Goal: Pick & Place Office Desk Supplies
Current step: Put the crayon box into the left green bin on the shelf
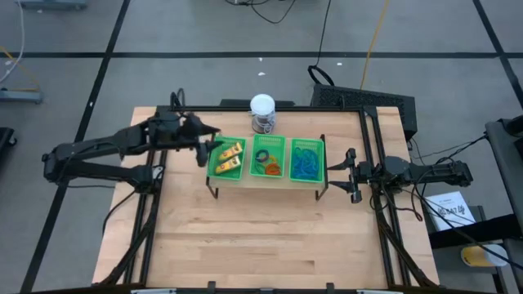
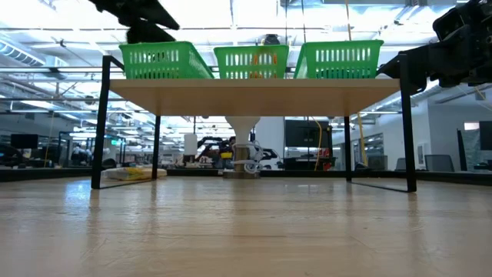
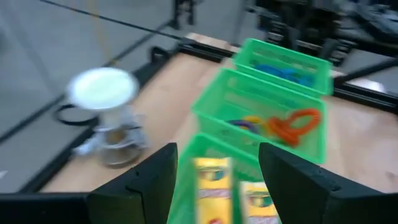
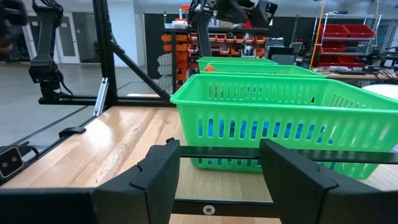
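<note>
Three green baskets stand side by side on a small raised wooden shelf point(image 1: 265, 181). The left basket point(image 1: 226, 159) holds yellow-and-white blocky pieces point(image 3: 213, 180). The middle basket point(image 1: 269, 158) holds orange and green rings point(image 3: 292, 124). The right basket point(image 1: 307, 159) holds blue loops point(image 3: 283, 68). My left gripper point(image 1: 206, 149) is open and empty, above the left basket's left edge. My right gripper point(image 1: 343, 173) is open and empty, level, just right of the shelf, facing the right basket point(image 4: 280, 118).
A white-topped round jar point(image 1: 262, 113) stands on the table behind the shelf; it also shows in the left wrist view point(image 3: 106, 118). The shelf rests on thin black legs point(image 2: 100, 123). Bare wooden table point(image 1: 261, 237) lies in front of the shelf.
</note>
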